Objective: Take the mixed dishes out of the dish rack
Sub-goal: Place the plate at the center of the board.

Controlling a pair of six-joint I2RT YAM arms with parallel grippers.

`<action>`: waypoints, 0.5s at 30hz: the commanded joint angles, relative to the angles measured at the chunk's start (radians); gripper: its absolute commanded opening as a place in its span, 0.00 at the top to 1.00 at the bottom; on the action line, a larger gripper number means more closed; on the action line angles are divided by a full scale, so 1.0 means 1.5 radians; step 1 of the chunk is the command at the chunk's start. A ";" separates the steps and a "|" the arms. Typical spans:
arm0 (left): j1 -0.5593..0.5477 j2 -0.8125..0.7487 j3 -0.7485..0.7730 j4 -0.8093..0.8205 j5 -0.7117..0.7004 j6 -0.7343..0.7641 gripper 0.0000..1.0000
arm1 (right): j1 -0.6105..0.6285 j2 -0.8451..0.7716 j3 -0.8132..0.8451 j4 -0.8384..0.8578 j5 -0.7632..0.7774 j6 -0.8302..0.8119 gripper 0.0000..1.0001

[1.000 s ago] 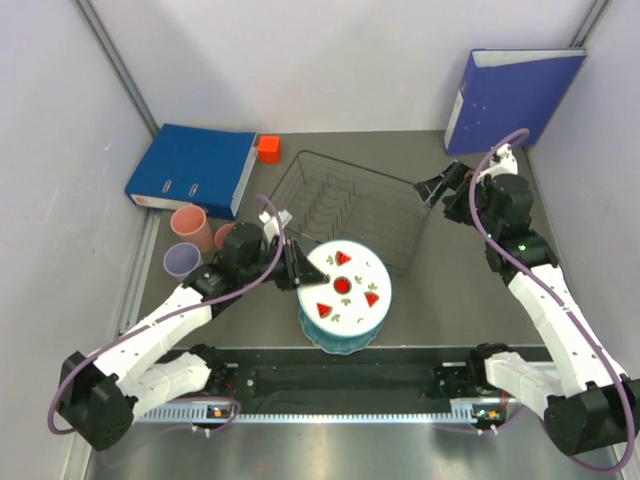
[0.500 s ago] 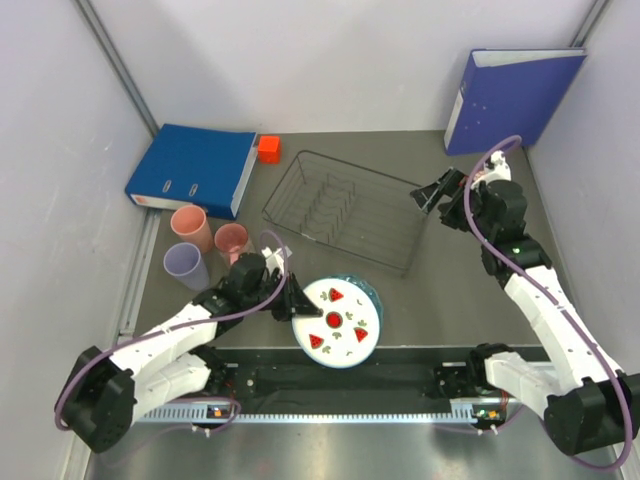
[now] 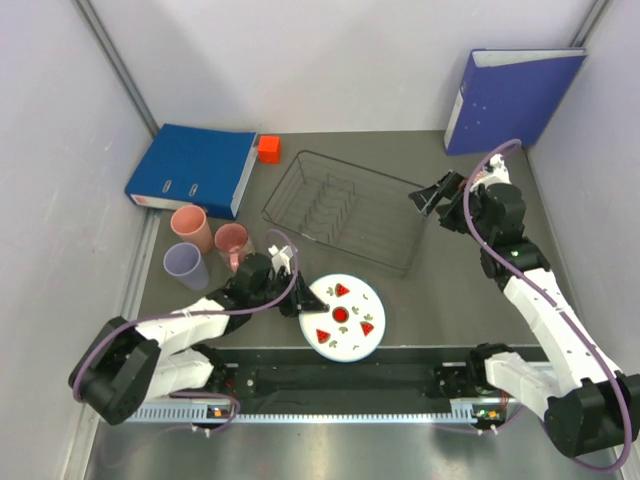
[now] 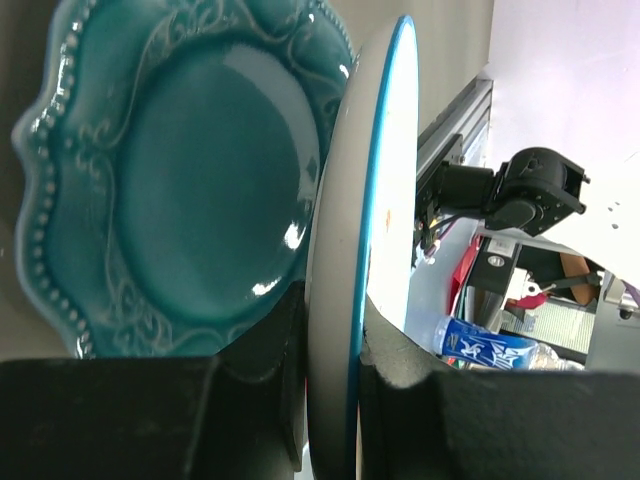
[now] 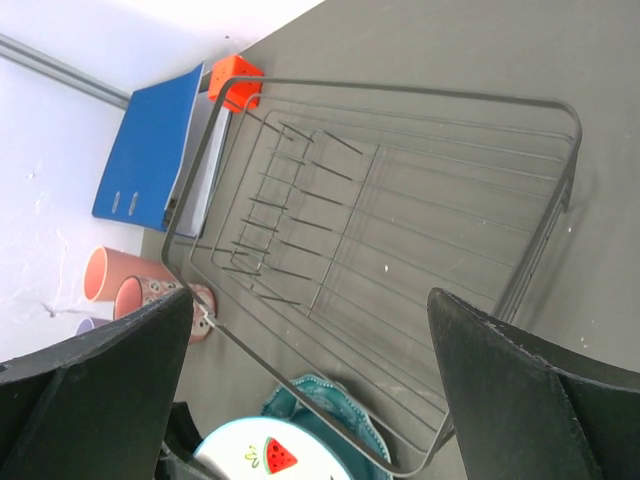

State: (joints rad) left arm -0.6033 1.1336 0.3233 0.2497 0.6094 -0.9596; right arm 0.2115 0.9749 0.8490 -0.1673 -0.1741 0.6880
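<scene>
The top view shows the white plate with red watermelon marks (image 3: 342,317) from above. It is at the near side of the table (image 3: 450,290), in front of the dish rack (image 3: 345,210) and apart from it. The left end effector (image 3: 298,298) grasps this plate at its left rim. From here the teal scalloped plate (image 4: 170,180) is almost fully hidden under the white one.

The left wrist view shows more. The white plate appears edge-on, with a thin blue line along its rim, clamped between two dark fingers (image 4: 410,370). The teal plate lies flat on the table under it, glossy, with a beaded wavy border. On the far side a gap is open between the two plates; close to the fingers I cannot tell if they touch.

The right wrist view shows the rack closely: thin dark wire, rows of upright tines, nothing inside. The right end effector (image 3: 428,195) hangs over the rack's right corner, its fingers spread wide with nothing between them.

Left of the rack stand a salmon-pink cup (image 3: 188,226), a second pink vessel (image 3: 232,243), cup or bowl I cannot tell, and a lavender cup (image 3: 183,264), all mouth up, near a blue binder (image 3: 192,167) lying flat. A red cube (image 3: 268,149) sits just beside the rack's far left corner.
</scene>
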 commanded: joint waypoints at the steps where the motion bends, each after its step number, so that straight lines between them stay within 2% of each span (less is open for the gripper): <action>1: -0.002 0.028 0.001 0.154 0.044 -0.024 1.00 | -0.003 -0.023 -0.007 0.028 -0.007 0.005 0.00; 15: -0.002 0.107 0.013 0.139 0.030 -0.003 1.00 | -0.003 -0.028 -0.012 0.032 -0.008 0.005 0.00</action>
State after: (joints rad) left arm -0.6029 1.2797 0.3195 0.3561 0.6155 -0.9657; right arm 0.2119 0.9619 0.8310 -0.1627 -0.1787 0.6922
